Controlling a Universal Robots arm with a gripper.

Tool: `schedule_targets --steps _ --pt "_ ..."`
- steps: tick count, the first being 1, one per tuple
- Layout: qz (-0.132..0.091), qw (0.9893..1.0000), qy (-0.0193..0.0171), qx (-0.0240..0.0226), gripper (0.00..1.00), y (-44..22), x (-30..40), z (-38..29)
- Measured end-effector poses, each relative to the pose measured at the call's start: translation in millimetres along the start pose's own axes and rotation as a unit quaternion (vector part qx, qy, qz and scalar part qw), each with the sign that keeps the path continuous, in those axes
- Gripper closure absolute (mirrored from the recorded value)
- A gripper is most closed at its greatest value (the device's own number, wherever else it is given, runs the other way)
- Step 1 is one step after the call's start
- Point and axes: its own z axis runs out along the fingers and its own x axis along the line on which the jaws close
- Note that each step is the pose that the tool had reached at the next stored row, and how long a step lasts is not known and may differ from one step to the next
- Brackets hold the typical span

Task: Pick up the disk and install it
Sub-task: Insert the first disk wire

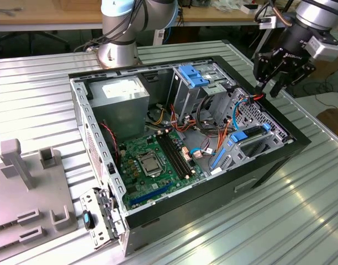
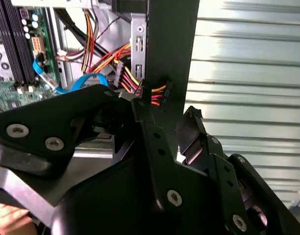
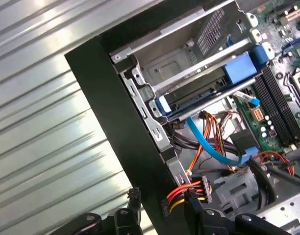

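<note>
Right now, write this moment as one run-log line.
tool: open | position: straddling case wall | nearest: power connector

The table (image 1: 301, 215) was ribbed bare metal, bright and reflective. The case (image 1: 213, 207) had a matt black shell and dull grey sheet metal inside. The cage (image 1: 197, 91) was silvery sheet metal with smooth blue plastic clips (image 1: 192, 74). The board (image 1: 152, 160) was matt green. A blue cable (image 3: 211, 144) looked like glossy plastic. The gripper (image 1: 269, 88) was matt black with shiny metal screws (image 2: 16, 129). The supply (image 1: 125, 110) was grey metal under a white, paper-like label (image 1: 119, 88).
</note>
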Motion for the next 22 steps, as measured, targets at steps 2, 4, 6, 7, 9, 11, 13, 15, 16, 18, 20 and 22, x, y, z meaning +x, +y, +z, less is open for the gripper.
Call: schedule_targets --steps 2,4,6,7,9,11,13,15,16,18,20,22 --pt "-0.004 0.9999 0.005 -0.0095 0.52 -4.3 -2.1 0.0" --pt "-0.007 0.9999 0.0062 -0.0118 0.52 -9.8 -5.2 0.1" --pt "-0.012 0.9998 0.0073 -0.0137 0.52 -14.8 -7.8 0.4" --pt "-0.022 0.9995 0.0107 -0.0201 0.52 -16.2 -8.6 0.6" --pt "-0.03 0.9989 0.0163 -0.0313 0.52 -16.3 -8.6 0.7" --pt "-0.043 0.9978 0.0233 -0.0447 0.52 -17.6 -9.3 1.4" --pt "-0.054 0.9971 0.0251 -0.0472 0.52 -18.9 -9.8 2.0" --pt "-0.065 0.9963 0.0274 -0.0506 0.52 -20.2 -10.6 2.6" --pt "-0.069 0.9958 0.0285 -0.0524 0.52 -21.1 -11.1 2.8" --pt "-0.076 0.9945 0.034 -0.064 0.52 -26.7 -14.1 3.6" --pt "-0.076 0.9935 0.0387 -0.0758 0.52 -32.8 -17.2 3.9" --pt "-0.076 0.9925 0.0427 -0.0852 0.52 -37.0 -19.7 4.4"
